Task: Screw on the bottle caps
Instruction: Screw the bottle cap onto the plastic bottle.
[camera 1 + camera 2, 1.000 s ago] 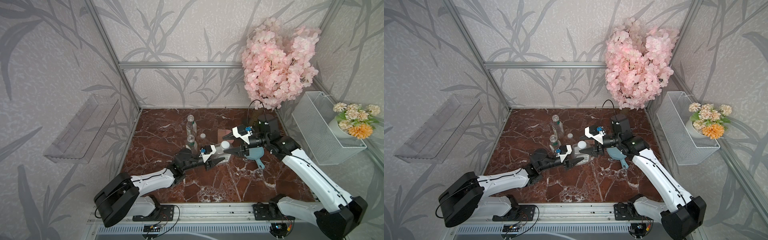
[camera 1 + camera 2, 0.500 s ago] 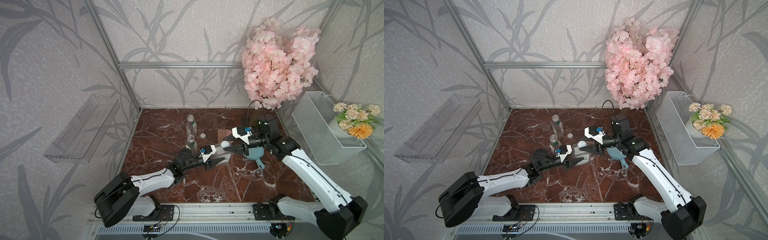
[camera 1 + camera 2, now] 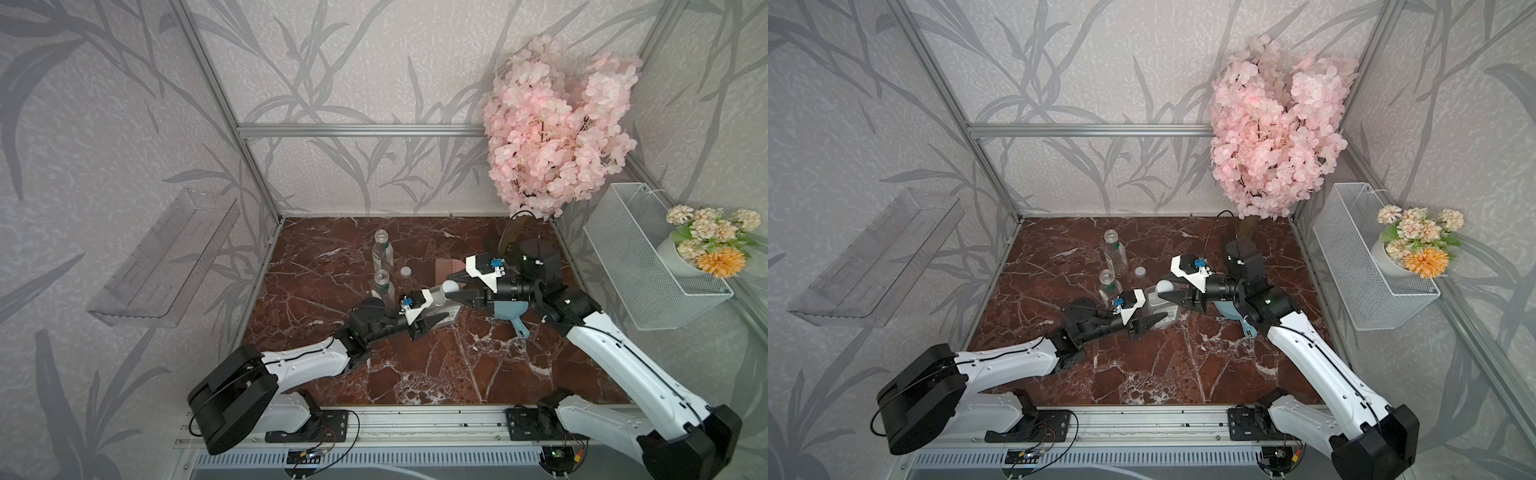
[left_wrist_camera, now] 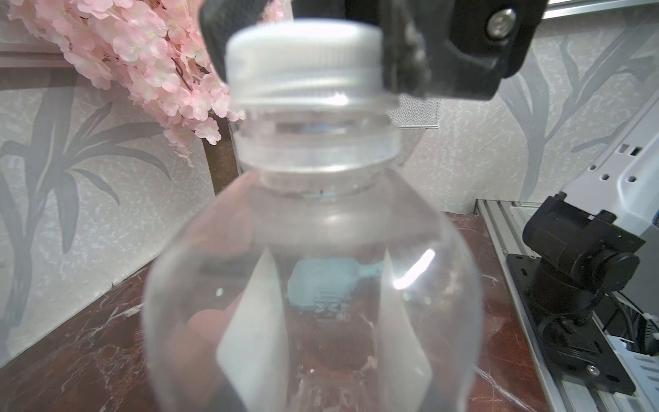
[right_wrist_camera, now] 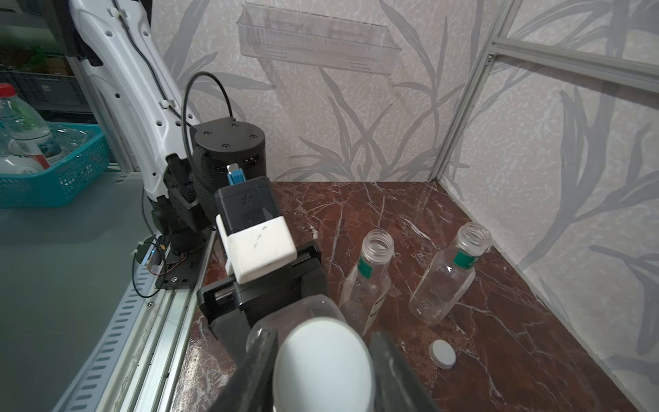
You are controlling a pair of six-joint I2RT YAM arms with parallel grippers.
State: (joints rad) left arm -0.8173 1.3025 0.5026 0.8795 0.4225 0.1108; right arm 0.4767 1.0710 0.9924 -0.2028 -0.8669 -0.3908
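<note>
Red marble tabletop (image 3: 328, 249) carries two uncapped bottles (image 3: 382, 251) (image 3: 384, 287), a loose cap (image 3: 406, 272), pink comb (image 3: 449, 268), blue handled tool (image 3: 510, 312).

Both top views hang high at the front, looking steeply down over the whole marble floor (image 3: 415, 365) — near-identical framing. Left wrist camera sits tight against the wide bottle (image 4: 310, 285), facing the pink blossoms (image 4: 142, 53); right wrist camera looks over the white cap (image 5: 322, 360) toward two open bottles (image 5: 442, 278) — all share the marble.
</note>
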